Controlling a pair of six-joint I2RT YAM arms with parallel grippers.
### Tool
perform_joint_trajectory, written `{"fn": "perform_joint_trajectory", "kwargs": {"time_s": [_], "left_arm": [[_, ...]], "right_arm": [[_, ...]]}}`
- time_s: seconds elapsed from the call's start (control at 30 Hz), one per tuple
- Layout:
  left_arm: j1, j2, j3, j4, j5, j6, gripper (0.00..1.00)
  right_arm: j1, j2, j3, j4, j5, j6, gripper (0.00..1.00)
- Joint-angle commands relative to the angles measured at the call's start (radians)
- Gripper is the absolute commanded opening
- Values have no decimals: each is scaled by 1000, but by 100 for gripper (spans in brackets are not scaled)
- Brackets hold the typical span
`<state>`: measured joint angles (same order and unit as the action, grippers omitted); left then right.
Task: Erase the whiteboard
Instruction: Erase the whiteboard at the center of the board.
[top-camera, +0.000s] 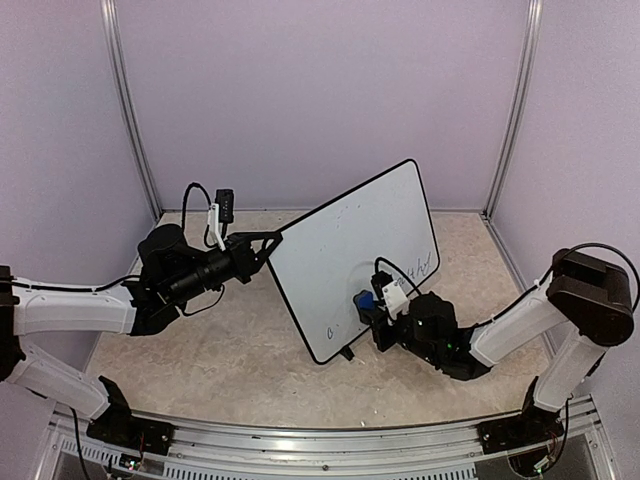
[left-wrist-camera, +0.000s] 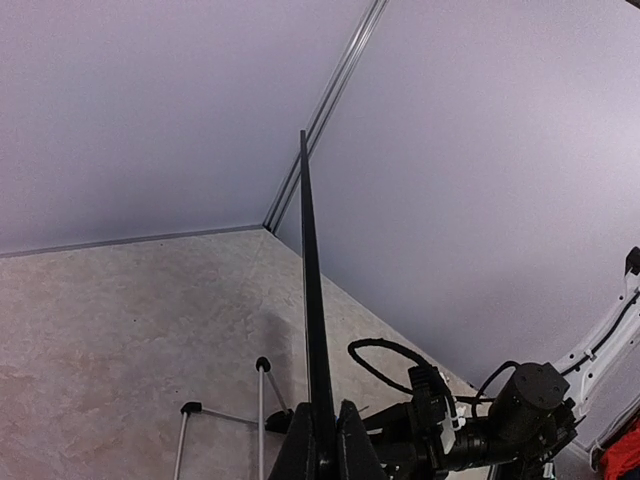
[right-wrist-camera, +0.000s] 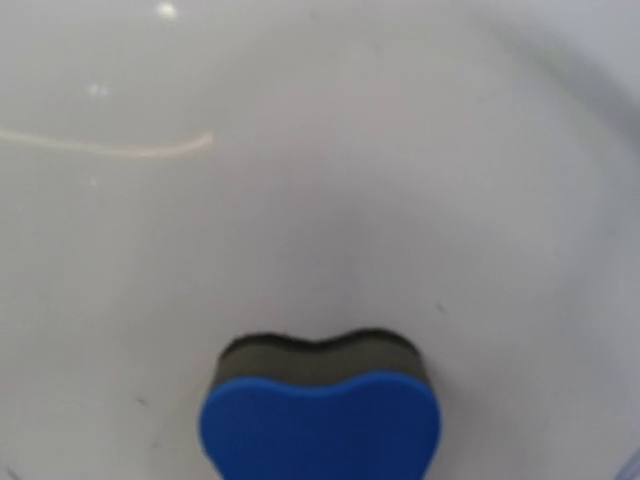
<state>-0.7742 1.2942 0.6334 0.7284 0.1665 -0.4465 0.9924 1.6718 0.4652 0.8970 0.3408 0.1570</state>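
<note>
Closest to the arm bases, the right gripper (top-camera: 368, 305) is clamped on a small eraser (top-camera: 364, 299) with a blue plastic back, a dark felt pad and a curvy, heart-ish outline. The felt sits against the lower part of the whiteboard (top-camera: 350, 255). That board stands mid-table, propped up and tilted, with its glossy face toward the right arm and its long axis running from near-left to far-right. It's got a thin black rim and rounded corners, and its wire stand feet (top-camera: 347, 352) rest on the beige marbled table (top-camera: 220, 340). Some faint handwriting (top-camera: 420, 266) sits by its right edge. The left gripper (top-camera: 270, 243) is pinched shut on the board's left edge. There's bare tabletop in front and to the left, and more behind, up to the pale lilac walls (top-camera: 320, 90).
</note>
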Motion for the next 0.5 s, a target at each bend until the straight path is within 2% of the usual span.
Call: {"fn": "perform_joint_trajectory", "kwargs": {"time_s": [0.0,0.3,0.47], "left_arm": [[-40,28,-38,-112,156,25,0],[-39,22,-40,-118,149,30,0],[-39,26,-40,-116,151,28,0]], "right_arm": [[4,-13,26,-20,-55,16,23],[159,127,128,24,-76,-63,23],[193,153,129,67,-108,-49,23]]}}
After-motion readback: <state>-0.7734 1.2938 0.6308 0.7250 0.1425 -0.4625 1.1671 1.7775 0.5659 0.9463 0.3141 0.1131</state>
